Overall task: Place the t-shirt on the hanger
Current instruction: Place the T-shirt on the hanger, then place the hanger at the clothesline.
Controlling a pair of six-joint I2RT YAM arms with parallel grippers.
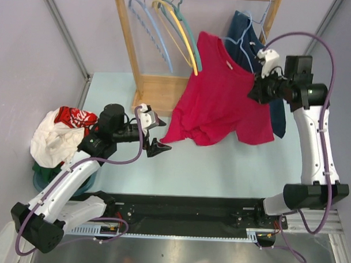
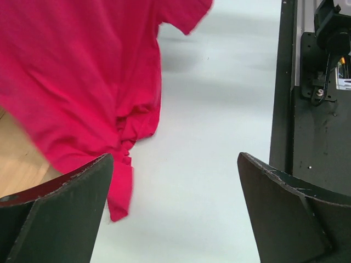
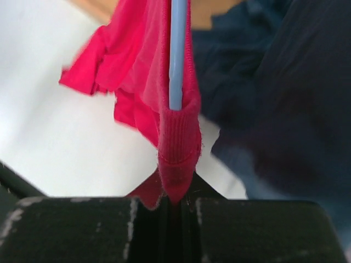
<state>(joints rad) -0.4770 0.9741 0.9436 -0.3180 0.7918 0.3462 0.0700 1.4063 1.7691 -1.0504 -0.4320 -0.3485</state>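
Observation:
The crimson t-shirt (image 1: 220,92) hangs in the air above the pale table, its hem bunched low at the left. My right gripper (image 1: 256,88) is shut on the shirt's ribbed neck edge at the upper right. In the right wrist view the gripper (image 3: 176,201) pinches that red fold (image 3: 178,142), and the thin lavender-blue hanger (image 3: 176,55) runs inside it. The hanger's wire (image 1: 241,46) shows above the shirt's shoulder. My left gripper (image 1: 158,143) is open and empty, low, just left of the hem. In its view (image 2: 175,208) the shirt (image 2: 71,82) hangs ahead on the left.
A wooden rack (image 1: 132,49) at the back holds sky-blue (image 1: 146,23), yellow (image 1: 180,36) and teal (image 1: 190,28) hangers and a dark blue shirt (image 1: 248,30), which hangs right behind my right gripper. A pile of clothes (image 1: 57,136) lies in a basket at the left.

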